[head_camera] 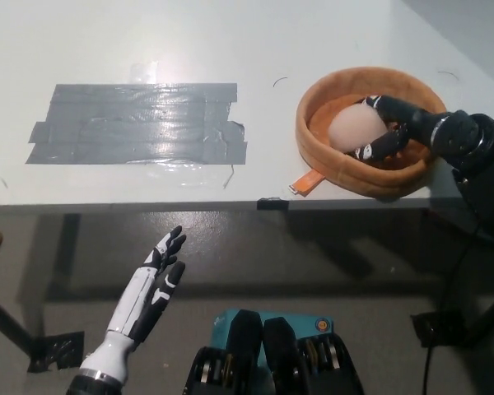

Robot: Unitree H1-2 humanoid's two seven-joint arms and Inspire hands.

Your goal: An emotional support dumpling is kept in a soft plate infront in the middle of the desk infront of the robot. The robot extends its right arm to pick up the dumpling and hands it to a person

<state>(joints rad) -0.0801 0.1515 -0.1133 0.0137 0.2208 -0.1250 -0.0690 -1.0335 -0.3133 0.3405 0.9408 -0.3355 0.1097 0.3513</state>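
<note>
A soft orange-brown plate with a raised rim sits on the white desk near its front edge, right of centre. Inside it lies the white dumpling. My black right hand reaches into the plate from the right, fingers curled around the dumpling's right and lower side, closed on it. The dumpling looks slightly raised within the plate. My white left hand rests below the desk edge at lower left, fingers spread apart and holding nothing.
A large patch of grey tape covers the desk's left middle. An orange tag sticks out from the plate toward the desk's front edge. Floor and cables lie below.
</note>
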